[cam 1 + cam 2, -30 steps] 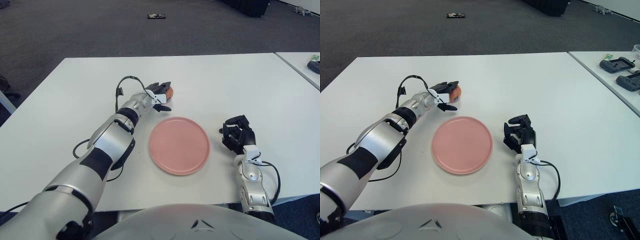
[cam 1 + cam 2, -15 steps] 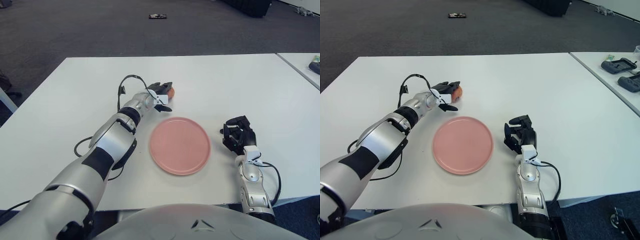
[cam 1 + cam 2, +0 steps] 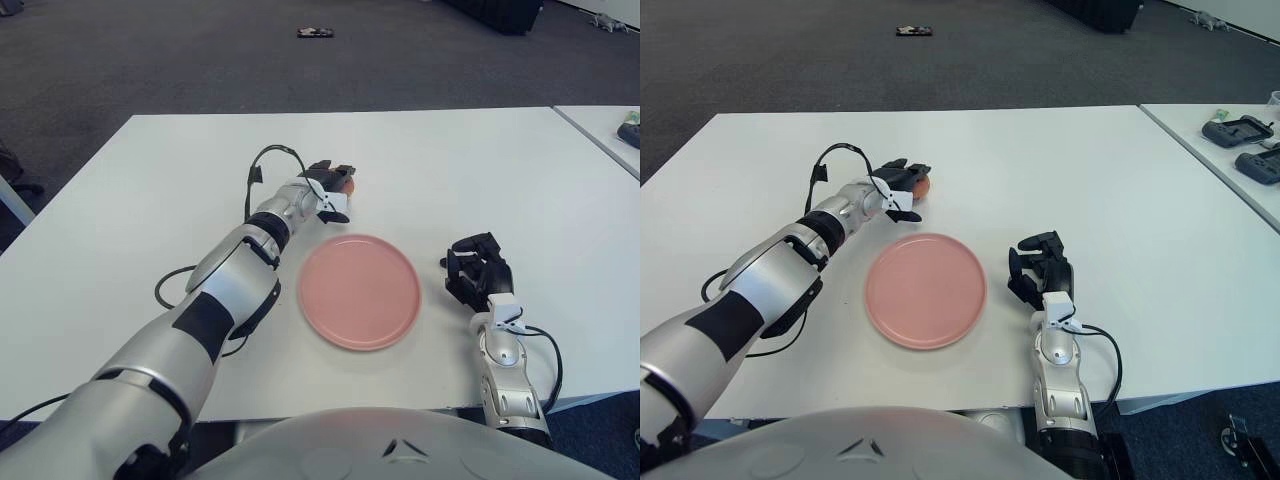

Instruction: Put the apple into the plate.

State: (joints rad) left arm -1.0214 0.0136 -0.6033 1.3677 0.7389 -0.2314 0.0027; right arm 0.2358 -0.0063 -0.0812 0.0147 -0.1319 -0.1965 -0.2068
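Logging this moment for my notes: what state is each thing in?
Apple: on the table beyond the plate, left hand's fingers around it.
Plate: empty, flat on the table.
Left hand: starting to close around the apple, still nearly wide open.
Right hand: right of the plate, fingers curled, holding nothing.

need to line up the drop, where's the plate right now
The pink plate lies flat on the white table near its front middle, between the left hand at the apple and the right hand.

head stereo pair, downward, shared table [image 3: 480, 160]
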